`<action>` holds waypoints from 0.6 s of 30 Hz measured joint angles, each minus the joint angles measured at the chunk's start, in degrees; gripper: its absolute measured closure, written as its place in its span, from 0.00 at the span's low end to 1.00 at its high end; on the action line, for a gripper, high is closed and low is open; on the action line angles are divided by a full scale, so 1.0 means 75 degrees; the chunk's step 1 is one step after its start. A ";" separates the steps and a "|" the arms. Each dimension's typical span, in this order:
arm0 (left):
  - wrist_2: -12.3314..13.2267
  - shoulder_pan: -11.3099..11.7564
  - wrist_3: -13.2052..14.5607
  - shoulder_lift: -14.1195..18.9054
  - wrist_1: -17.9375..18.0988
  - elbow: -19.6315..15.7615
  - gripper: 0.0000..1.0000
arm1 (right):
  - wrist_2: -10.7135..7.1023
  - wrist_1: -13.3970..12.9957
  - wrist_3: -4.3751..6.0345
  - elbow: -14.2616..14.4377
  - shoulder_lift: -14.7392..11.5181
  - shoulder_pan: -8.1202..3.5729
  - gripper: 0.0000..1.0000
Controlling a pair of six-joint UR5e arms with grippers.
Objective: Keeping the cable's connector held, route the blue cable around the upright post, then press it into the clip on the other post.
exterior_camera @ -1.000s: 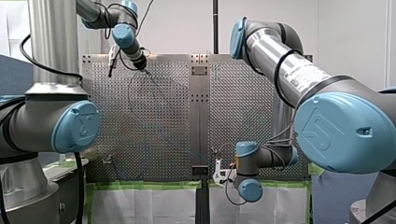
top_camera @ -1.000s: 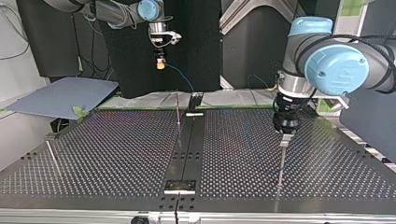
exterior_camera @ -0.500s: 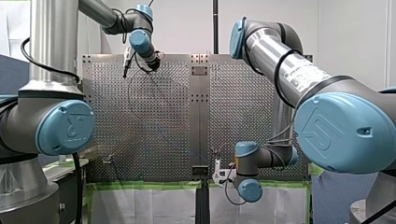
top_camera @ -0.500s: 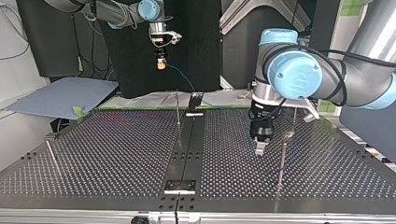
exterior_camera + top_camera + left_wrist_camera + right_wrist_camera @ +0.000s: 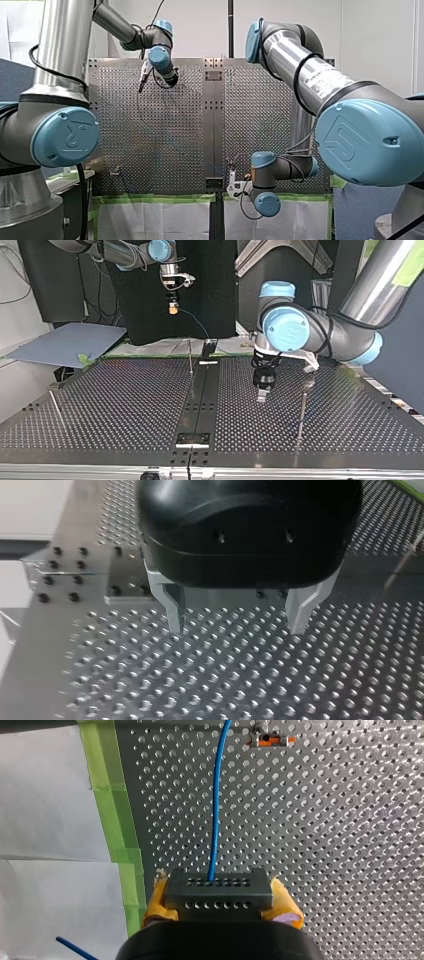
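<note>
- The bench (image 5: pixel 125 400) is a perforated metal plate with thin upright posts on it. In the top view one post (image 5: pixel 301 412) rises at the right, with a small fitting (image 5: pixel 308 384) at its top that may be the clip. A second, thinner post (image 5: pixel 190 357) stands near the middle at the back.
- My left arm (image 5: pixel 285 332) comes in from the top view's upper right. Its wrist is bent so the left gripper (image 5: pixel 237 627) points straight down, low over the bench and just beside the right-hand post.
- Its metal fingers (image 5: pixel 175 615) stand wide apart with only bare bench between them.
- My right arm (image 5: pixel 125 252) hangs its right gripper (image 5: pixel 172 307) high above the bench's back edge.
- Its yellow pads (image 5: pixel 156 902) are clamped on the connector (image 5: pixel 219 894), a dark block.
- The blue cable (image 5: pixel 216 805) leaves the connector and runs away across the bench. None of it lies near the left gripper.
- The step in hand looks like fetching the slack. The left gripper should close lightly on the cable so it can slide, then lead it around the post low and without jerks. The right pads must not loosen.
</note>
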 joint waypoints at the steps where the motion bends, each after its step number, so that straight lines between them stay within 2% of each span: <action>1: -0.0054 -0.0014 0.0038 -0.0060 0.0056 0.0000 0.00 | -0.0011 -0.0003 0.0003 0.0000 0.0000 0.0001 1.00; 11: -0.0563 -0.0124 0.0521 -0.0584 0.0668 -0.0001 0.00 | -0.0053 -0.0016 0.0033 0.0000 0.0000 0.0016 1.00; 18: -0.1052 -0.0129 0.0850 -0.1067 0.1119 0.0001 0.00 | -0.0058 -0.0016 0.0038 -0.0002 0.0000 0.0018 1.00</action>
